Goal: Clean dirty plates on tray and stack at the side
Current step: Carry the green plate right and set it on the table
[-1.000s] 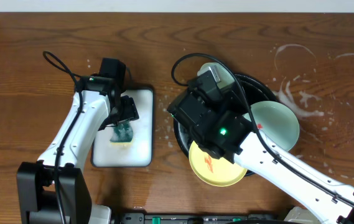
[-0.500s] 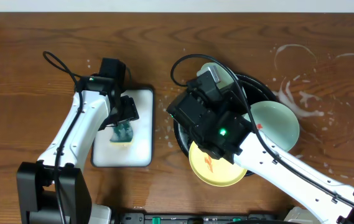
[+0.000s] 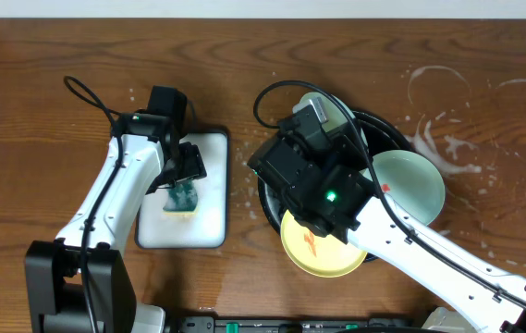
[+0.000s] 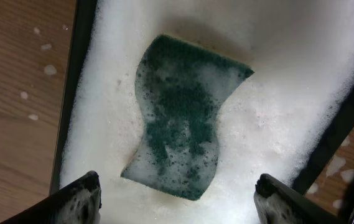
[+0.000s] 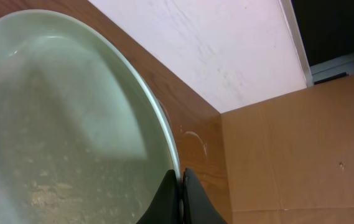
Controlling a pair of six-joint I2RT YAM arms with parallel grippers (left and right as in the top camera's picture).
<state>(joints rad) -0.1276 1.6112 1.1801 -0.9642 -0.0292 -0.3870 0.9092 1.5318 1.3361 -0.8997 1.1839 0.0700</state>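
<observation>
One mint plate (image 5: 58, 124) is pinched by its rim in the right tool (image 5: 181, 177), fingers closed tight, at the black tray (image 3: 373, 125). Held so thinly and soapy, it could slip and drop. The left tool (image 4: 177, 190) gapes wide, empty, above the sponge (image 4: 183, 118).
</observation>
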